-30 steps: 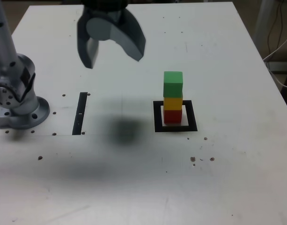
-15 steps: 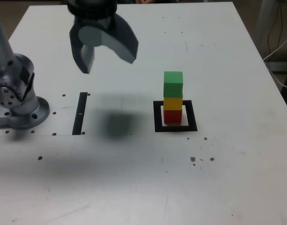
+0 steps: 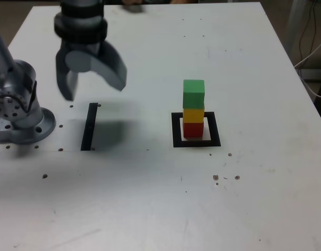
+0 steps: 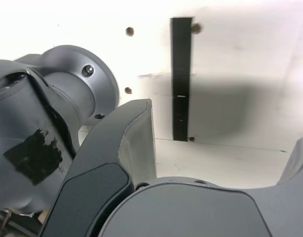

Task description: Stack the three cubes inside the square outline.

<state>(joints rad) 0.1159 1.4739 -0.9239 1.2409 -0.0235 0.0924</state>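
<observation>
Three cubes stand in one tower inside the square outline (image 3: 196, 143): the red cube (image 3: 192, 129) at the bottom, the yellow cube (image 3: 193, 114) on it, the green cube (image 3: 194, 93) on top, set slightly askew. My gripper (image 3: 95, 89) hangs open and empty above the table, far to the exterior view's left of the tower, over the narrow black strip (image 3: 89, 126). In the wrist view the open gripper (image 4: 223, 138) frames that strip (image 4: 181, 79); the cubes and outline are out of that view.
The arm's grey base (image 3: 21, 112) sits at the exterior view's left edge, also seen as the base (image 4: 67, 94) in the wrist view. Small screw holes dot the white table (image 3: 150, 198). Cables hang off the table's right side.
The open gripper has swung to the exterior view's left and lower, away from the tower, ending over the black strip. The stack has not moved.
</observation>
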